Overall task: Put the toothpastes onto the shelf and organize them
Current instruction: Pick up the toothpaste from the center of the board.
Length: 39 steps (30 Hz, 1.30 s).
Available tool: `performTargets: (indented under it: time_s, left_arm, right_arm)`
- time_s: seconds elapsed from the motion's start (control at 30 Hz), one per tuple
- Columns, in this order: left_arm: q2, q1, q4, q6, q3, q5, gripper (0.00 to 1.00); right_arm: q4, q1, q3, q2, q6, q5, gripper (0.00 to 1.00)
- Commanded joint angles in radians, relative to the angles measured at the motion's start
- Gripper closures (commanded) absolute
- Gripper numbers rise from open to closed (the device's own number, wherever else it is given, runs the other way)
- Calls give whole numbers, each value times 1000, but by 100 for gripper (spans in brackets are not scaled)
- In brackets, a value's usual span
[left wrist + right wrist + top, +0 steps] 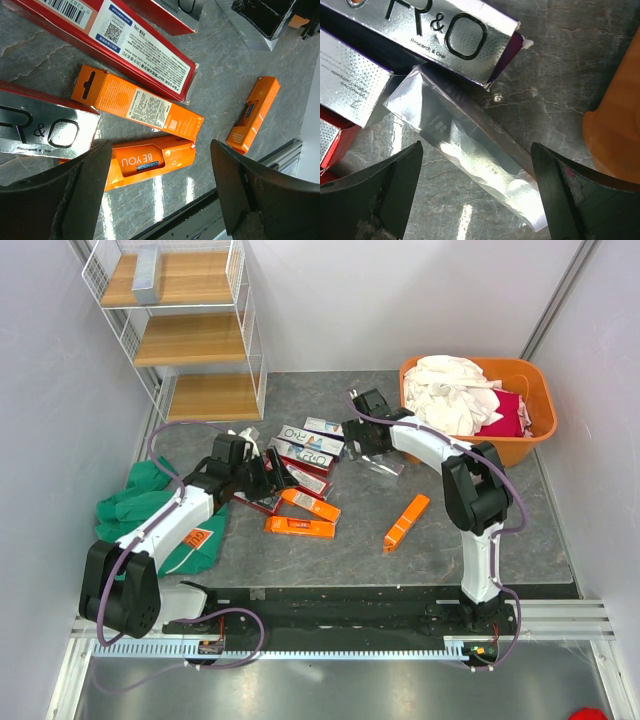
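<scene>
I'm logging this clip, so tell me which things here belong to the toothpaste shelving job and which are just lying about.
Job: toothpaste cartons heaped on the table; lone orange carton; silver carton on the top board; white wire shelf.
Lying about: green cloth; orange tub; laundry in it.

You see the shelf [190, 340] cut off at the overhead view's top edge. The red carton [130, 50] runs past the left wrist view's corner. The silver carton [470, 150] shows you only blurred print.
</scene>
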<state>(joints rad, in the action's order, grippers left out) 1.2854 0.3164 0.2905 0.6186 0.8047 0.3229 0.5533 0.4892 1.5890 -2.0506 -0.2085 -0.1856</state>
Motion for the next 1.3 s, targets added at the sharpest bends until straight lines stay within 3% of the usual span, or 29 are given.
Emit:
performTargets:
  time_s: [0.0, 0.13, 0.33, 0.37, 0.47, 0.83, 1.27]
  left_arm:
    - [-15, 3, 2, -45, -10, -4, 13]
    - [-17, 3, 2, -46, -12, -1, 13]
    - [-21, 4, 6, -45, -12, -1, 13]
    - [-23, 3, 6, -45, -13, 1, 13]
    - [-24, 3, 7, -43, -15, 1, 13]
    - [-57, 3, 21, -40, -15, -1, 14]
    - [-195, 3, 27, -8, 16, -16, 13]
  right_arm:
    - [-30, 11, -4, -16, 37, 48, 4]
    - [-35, 26, -44, -13, 43, 31, 9]
    - [-35, 38, -89, 7, 23, 49, 31]
    - [-35, 40, -95, 13, 17, 63, 40]
    - [-36, 38, -118, 27, -6, 131, 49]
    - [-226, 40, -288, 193, -158, 373, 53]
    - [-358, 34, -314, 430, -315, 362, 59]
